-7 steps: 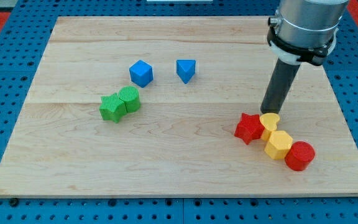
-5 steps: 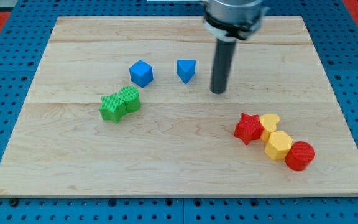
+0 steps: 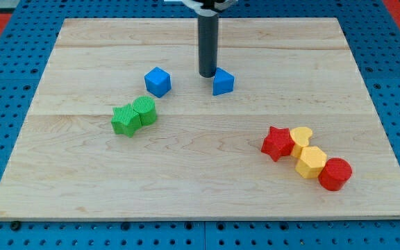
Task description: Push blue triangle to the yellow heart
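The blue triangle (image 3: 223, 82) lies on the wooden board (image 3: 200, 187) a little above its middle. My tip (image 3: 207, 74) stands right against the triangle's upper left side. The yellow heart (image 3: 301, 135) lies at the lower right, well away from the triangle, wedged between a red star (image 3: 278, 143) on its left and a yellow hexagon (image 3: 312, 162) below it.
A blue cube (image 3: 157, 82) sits left of my tip. A green star (image 3: 125, 119) and a green cylinder (image 3: 145, 110) touch each other further down on the left. A red cylinder (image 3: 335, 173) rests against the yellow hexagon at the lower right.
My tip travelled from beside the yellow heart up and left, round to the triangle's upper left. The blue triangle has shifted a little right and down.
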